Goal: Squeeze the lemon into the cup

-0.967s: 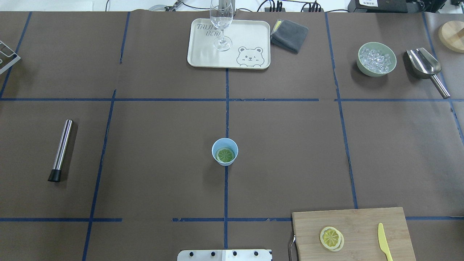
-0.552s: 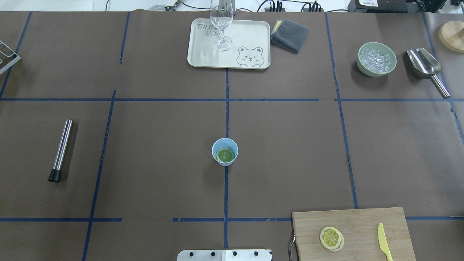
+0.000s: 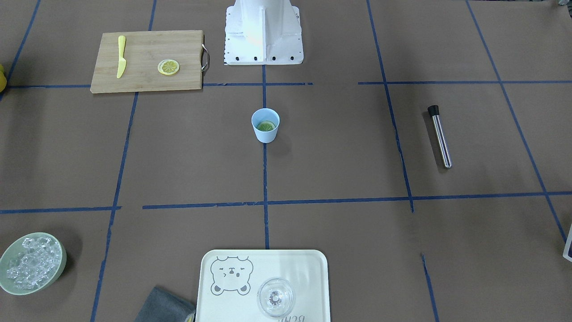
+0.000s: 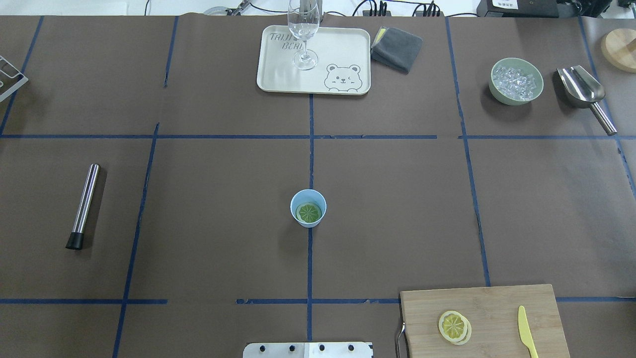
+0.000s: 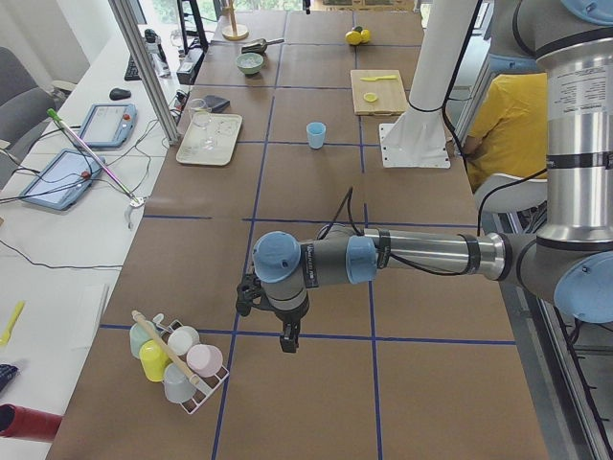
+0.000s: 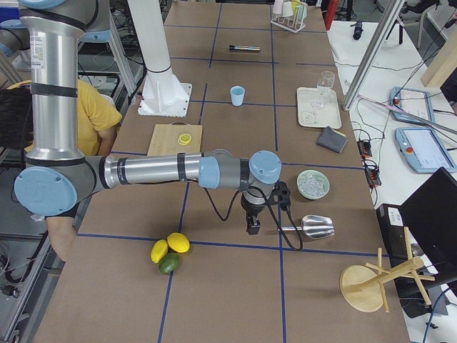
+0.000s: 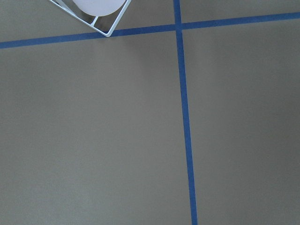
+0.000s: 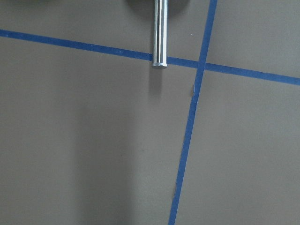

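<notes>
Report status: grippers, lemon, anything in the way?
Left gripper and right gripper far off, state unclear. Lemon slices on cutting board, untouched. Light-blue cup holds a green slice. Nothing between them.

Matt paper cover [image 4: 223, 199], wooden board [image 4: 497, 308], metal scoop [image 4: 580, 85]; smooth plastic cup [image 4: 300, 198]

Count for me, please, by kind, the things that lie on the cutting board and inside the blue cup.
lemon slices: 2, overlapping on the cutting board
knife: 1, yellow, on the same board
green citrus slice: 1, inside the cup
Total: 4
</notes>
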You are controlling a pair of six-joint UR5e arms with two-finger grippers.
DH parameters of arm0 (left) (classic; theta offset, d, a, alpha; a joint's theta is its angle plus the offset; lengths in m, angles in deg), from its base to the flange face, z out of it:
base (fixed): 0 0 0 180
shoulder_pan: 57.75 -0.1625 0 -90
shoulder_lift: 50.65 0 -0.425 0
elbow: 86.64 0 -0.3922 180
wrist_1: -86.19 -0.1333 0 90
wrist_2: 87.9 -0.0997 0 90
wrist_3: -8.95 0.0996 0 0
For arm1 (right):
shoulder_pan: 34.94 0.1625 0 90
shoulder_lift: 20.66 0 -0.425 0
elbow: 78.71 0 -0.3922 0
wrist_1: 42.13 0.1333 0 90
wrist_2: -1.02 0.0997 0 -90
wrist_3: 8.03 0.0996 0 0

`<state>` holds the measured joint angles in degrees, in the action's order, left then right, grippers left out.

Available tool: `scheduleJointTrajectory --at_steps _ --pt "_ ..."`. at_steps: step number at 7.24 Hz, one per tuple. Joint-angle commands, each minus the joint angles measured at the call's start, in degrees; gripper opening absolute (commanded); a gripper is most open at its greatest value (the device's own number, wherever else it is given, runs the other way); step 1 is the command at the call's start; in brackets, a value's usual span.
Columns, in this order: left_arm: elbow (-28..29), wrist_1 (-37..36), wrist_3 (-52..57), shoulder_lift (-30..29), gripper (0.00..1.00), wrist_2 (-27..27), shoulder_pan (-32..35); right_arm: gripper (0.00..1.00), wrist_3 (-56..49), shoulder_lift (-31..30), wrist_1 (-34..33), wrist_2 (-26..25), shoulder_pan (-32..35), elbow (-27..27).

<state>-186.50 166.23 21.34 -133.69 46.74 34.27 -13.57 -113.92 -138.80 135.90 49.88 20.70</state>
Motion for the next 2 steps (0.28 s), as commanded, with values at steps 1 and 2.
scheduleJointTrajectory --at_steps 1,2 --pt "0.0 0.0 -0.1 -0.2 1.0 0.0 0.0 1.0 0.0 0.0 0.0 -0.1 0.0 0.0" --pt "0.1 0.0 -0.1 -0.3 1.0 0.0 0.0 1.0 0.0 0.0 0.1 0.0 0.0 0.0"
